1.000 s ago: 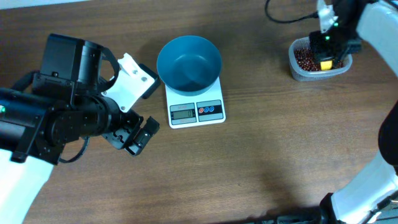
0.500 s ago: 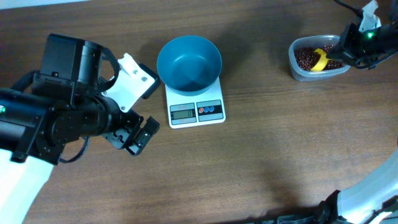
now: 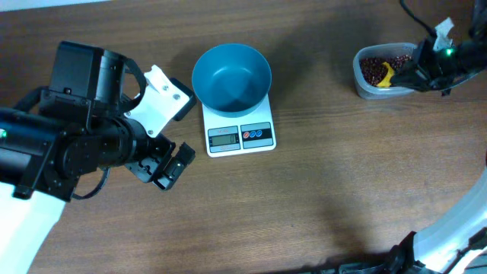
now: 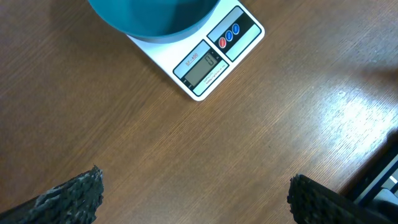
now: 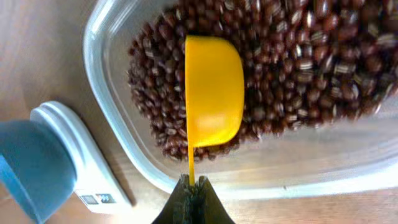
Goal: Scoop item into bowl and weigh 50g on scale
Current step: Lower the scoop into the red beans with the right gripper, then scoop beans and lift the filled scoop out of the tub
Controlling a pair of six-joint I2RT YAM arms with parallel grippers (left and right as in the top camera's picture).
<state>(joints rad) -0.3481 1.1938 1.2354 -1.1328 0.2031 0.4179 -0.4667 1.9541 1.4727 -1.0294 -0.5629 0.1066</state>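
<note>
The teal-blue bowl (image 3: pixel 231 76) stands empty on the white scale (image 3: pixel 240 136), whose display and red and blue buttons face the front; both also show in the left wrist view, bowl (image 4: pixel 149 15) and scale (image 4: pixel 214 56). The dark red-brown beans (image 3: pixel 374 70) fill a clear tub (image 3: pixel 384 90) at the far right. My right gripper (image 5: pixel 193 184) is shut on the handle of a yellow scoop (image 5: pixel 213 90), whose cup lies on its side among the beans (image 5: pixel 298 56). My left gripper (image 4: pixel 196 196) is open and empty over bare table, front-left of the scale.
The clear tub's rim (image 5: pixel 124 149) curves between the scoop and the scale (image 5: pixel 78 155). My bulky left arm (image 3: pixel 84 137) covers the table's left side. The right arm (image 3: pixel 449 65) reaches in from the right edge.
My right arm turned its gripper over the tub's right end; the yellow scoop tipped onto its side in the beans. The left arm has not moved.
</note>
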